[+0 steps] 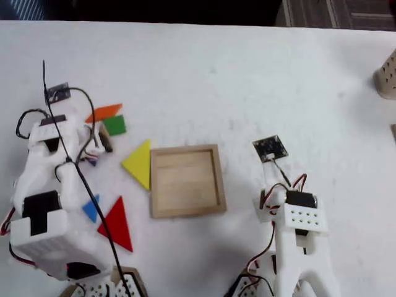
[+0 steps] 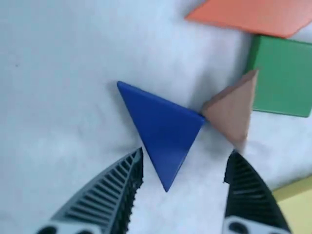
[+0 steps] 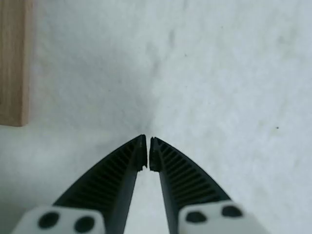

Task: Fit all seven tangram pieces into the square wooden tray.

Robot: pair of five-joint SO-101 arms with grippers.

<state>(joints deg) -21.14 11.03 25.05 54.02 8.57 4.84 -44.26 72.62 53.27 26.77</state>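
White table point(image 1: 247, 74) | left gripper point(image 2: 186, 157) spread wide around blue triangle point(image 2: 163, 127) point | right gripper point(image 3: 148, 147) pinched closed, near wooden tray point(image 1: 185, 150)

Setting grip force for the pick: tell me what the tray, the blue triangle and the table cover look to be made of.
The tray looks like pale, bare wood, with faint grain lines on its floor and rim. The blue triangle is probably painted wood or plastic: it has even matte colour and crisp edges, and no grain shows, so the material stays open. The table cover seems to be white cloth or felt, with a soft, slightly dimpled texture.
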